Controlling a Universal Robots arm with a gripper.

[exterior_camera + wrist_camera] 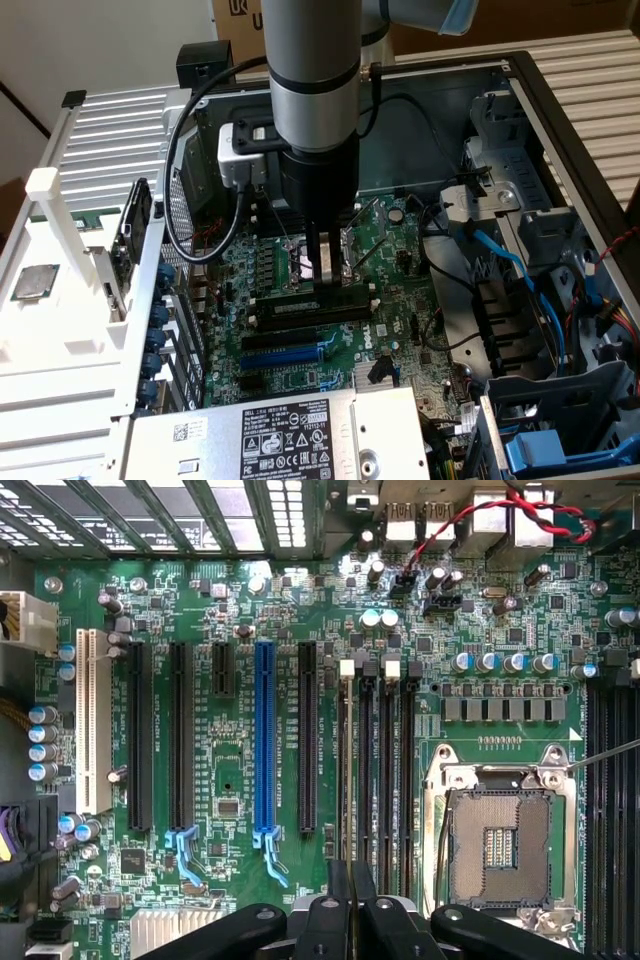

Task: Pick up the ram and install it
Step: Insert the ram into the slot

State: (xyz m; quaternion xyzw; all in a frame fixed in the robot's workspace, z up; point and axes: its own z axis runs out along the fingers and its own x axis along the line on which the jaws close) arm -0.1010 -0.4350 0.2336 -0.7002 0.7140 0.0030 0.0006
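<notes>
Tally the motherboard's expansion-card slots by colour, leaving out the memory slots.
White slot: 1
Long black slots: 3
Short black slot: 1
Blue slot: 1
Total: 6

Open room lies straight above the motherboard (pixel 230 760). The power supply (pixel 290 435) walls one edge. The drive cage (pixel 520 200) and blue cables (pixel 500 255) crowd the exterior view's right. A looping black cable (pixel 169 200) hangs beside the gripper (pixel 323 282), which is clamped on the ram (pixel 300 307).
</notes>
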